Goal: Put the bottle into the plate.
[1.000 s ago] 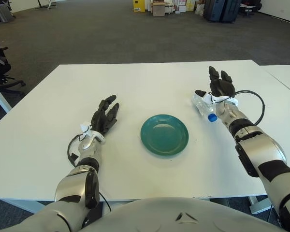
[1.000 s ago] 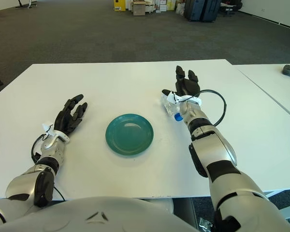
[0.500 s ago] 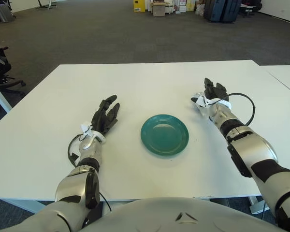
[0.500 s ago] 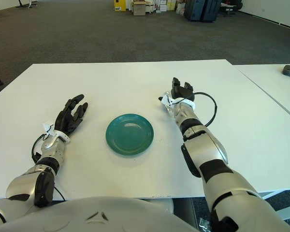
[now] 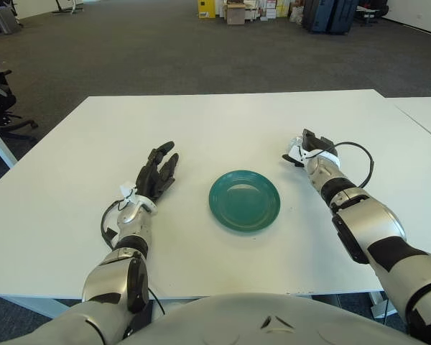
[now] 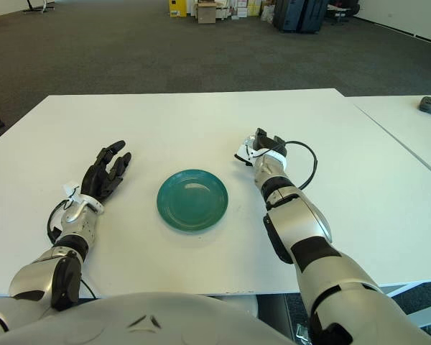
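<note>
Fingers [image 5: 312,139] of the right hand [image 5: 308,147] curled down over the bottle [image 5: 294,152] in the left eye view, but did not yet grip it, just right of the green plate [image 5: 244,200] on the white counter [image 5: 201,122]. Only a sliver of clear plastic showed under the palm. The left hand [image 5: 156,172] showed left of the plate, fingers spread, holding nothing. A good carry would probably mean closing the grip, lifting clear of the rim, then lowering the bottle onto the plate's centre.

From the right eye view, the right hand [image 6: 261,146] covered the bottle almost wholly. Its cap and lie could not be made out.
</note>
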You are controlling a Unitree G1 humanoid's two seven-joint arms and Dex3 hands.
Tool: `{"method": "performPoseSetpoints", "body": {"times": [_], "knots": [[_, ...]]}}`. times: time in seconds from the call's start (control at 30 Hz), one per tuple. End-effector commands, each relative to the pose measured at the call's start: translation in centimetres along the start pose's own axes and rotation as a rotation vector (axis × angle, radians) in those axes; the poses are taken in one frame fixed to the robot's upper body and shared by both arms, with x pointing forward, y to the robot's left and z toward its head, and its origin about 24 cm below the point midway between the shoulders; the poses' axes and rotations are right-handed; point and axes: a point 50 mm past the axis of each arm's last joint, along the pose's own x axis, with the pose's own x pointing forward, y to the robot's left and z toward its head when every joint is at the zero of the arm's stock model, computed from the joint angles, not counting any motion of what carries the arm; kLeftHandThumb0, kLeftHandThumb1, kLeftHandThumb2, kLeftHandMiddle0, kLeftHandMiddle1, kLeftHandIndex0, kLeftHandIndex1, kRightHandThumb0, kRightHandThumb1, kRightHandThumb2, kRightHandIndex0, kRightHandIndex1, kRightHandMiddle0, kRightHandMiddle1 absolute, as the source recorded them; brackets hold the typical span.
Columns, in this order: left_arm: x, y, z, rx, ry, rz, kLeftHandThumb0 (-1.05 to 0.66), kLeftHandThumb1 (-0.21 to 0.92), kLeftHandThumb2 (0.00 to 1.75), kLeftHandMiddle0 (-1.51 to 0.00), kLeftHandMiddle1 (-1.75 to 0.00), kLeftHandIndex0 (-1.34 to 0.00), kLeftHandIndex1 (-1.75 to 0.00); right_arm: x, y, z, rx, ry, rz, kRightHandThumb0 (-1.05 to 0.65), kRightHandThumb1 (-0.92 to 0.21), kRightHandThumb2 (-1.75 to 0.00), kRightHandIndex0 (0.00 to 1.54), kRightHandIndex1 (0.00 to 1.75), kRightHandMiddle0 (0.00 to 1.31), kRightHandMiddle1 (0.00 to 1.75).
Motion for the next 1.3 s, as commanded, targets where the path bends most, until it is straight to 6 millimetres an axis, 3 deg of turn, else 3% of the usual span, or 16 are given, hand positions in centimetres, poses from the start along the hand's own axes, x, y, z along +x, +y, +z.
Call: {"method": "performPoseSetpoints", "body": {"times": [0.0, 0.33, 0.43, 0.5, 0.6, 0.67, 0.8, 0.9, 0.97, 1.0, 1.03, 1.07, 1.1, 1.17, 1.27], "knots": [[-1.2, -0.3, -1.8, -0.055, 0.071, 0.015, -0.54, 0.92, 0.56, -0.52, -0.01, -0.04, -0.88, -0.6, 2.0, 0.0, 0.010, 0.031, 0.092, -1.05, -0.92, -0.48, 0.14, 0.07, 0.00, 0.00], [-1.2, -0.4, -1.8, -0.076, 0.059, 0.010, -0.53, 0.92, 0.58, -0.53, -0.02, -0.04, -0.88, -0.9, 3.0, -0.5, -0.023, 0.053, 0.140, -1.05, -0.92, -0.44, 0.27, 0.13, 0.04, 0.02], [-1.3, -0.3, -1.8, -0.084, 0.051, 0.009, -0.53, 0.92, 0.58, -0.53, -0.02, -0.04, -0.87, -1.0, 3.2, -0.7, -0.033, 0.049, 0.134, -1.05, -0.92, -0.38, 0.24, 0.26, 0.01, 0.22], [-1.3, -0.2, -1.8, -0.094, 0.044, 0.007, -0.53, 0.92, 0.59, -0.53, -0.02, -0.04, -0.87, -1.1, 3.4, -0.9, -0.038, 0.046, 0.130, -1.03, -0.92, -0.22, 0.14, 0.57, 0.00, 0.36], [-1.4, -0.2, -1.7, -0.104, 0.039, 0.004, -0.53, 0.92, 0.59, -0.53, -0.02, -0.04, -0.87, -1.1, 3.6, -1.0, -0.042, 0.044, 0.130, -0.98, -0.90, -0.12, 0.09, 0.79, 0.00, 0.46], [-1.4, -0.2, -1.7, -0.113, 0.033, 0.002, -0.53, 0.92, 0.59, -0.53, -0.02, -0.04, -0.87, -1.2, 3.7, -1.1, -0.047, 0.045, 0.131, -0.97, -0.89, -0.09, 0.08, 0.85, 0.00, 0.48], [-1.5, 0.0, -1.6, -0.134, 0.012, -0.008, -0.53, 0.92, 0.59, -0.53, -0.02, -0.04, -0.87, -1.2, 3.8, -1.4, -0.065, 0.051, 0.139, -0.86, -0.83, -0.04, 0.18, 0.94, 0.00, 0.60], [-1.5, 0.0, -1.5, -0.141, 0.003, -0.014, -0.53, 0.92, 0.60, -0.53, -0.01, -0.04, -0.87, -1.2, 3.9, -1.5, -0.071, 0.059, 0.147, -0.65, -0.75, -0.01, 0.35, 1.09, 0.00, 0.85], [-1.6, 0.1, -1.5, -0.144, 0.001, -0.015, -0.53, 0.92, 0.60, -0.53, -0.01, -0.04, -0.87, -1.2, 3.9, -1.4, -0.072, 0.065, 0.150, -0.60, -0.73, -0.01, 0.39, 1.13, 0.00, 0.90], [-1.6, 0.1, -1.4, -0.146, 0.000, -0.016, -0.53, 0.92, 0.60, -0.53, -0.01, -0.04, -0.86, -1.2, 3.9, -1.4, -0.073, 0.069, 0.152, -0.40, -0.74, -0.07, 0.46, 1.14, 0.00, 1.03], [-1.6, 0.1, -1.4, -0.147, -0.001, -0.017, -0.53, 0.92, 0.60, -0.52, -0.01, -0.03, -0.86, -1.2, 3.9, -1.4, -0.073, 0.071, 0.149, -0.11, -0.65, -0.32, 0.57, 1.20, 0.00, 1.23], [-1.6, 0.2, -1.4, -0.147, -0.003, -0.019, -0.53, 0.92, 0.60, -0.52, -0.01, -0.03, -0.86, -1.3, 3.9, -1.3, -0.076, 0.070, 0.140, 0.09, -0.56, -0.56, 0.62, 1.29, 0.06, 1.42], [-1.6, 0.2, -1.4, -0.147, -0.004, -0.020, -0.53, 0.92, 0.60, -0.52, -0.01, -0.03, -0.86, -1.3, 3.9, -1.3, -0.078, 0.068, 0.133, 0.05, -0.47, -0.80, 0.67, 1.34, 0.19, 1.54], [-1.6, 0.3, -1.3, -0.146, -0.005, -0.022, -0.54, 0.92, 0.60, -0.52, 0.00, -0.03, -0.86, -1.3, 3.9, -1.3, -0.105, 0.048, 0.101, 0.03, -0.36, -1.04, 0.74, 1.35, 0.34, 1.64], [-1.6, 0.3, -1.3, -0.147, -0.006, -0.022, -0.54, 0.92, 0.60, -0.51, 0.00, -0.03, -0.86, -1.3, 3.9, -1.2, -0.135, 0.023, 0.071, 0.01, -0.24, -1.24, 0.81, 1.35, 0.48, 1.71]]}}
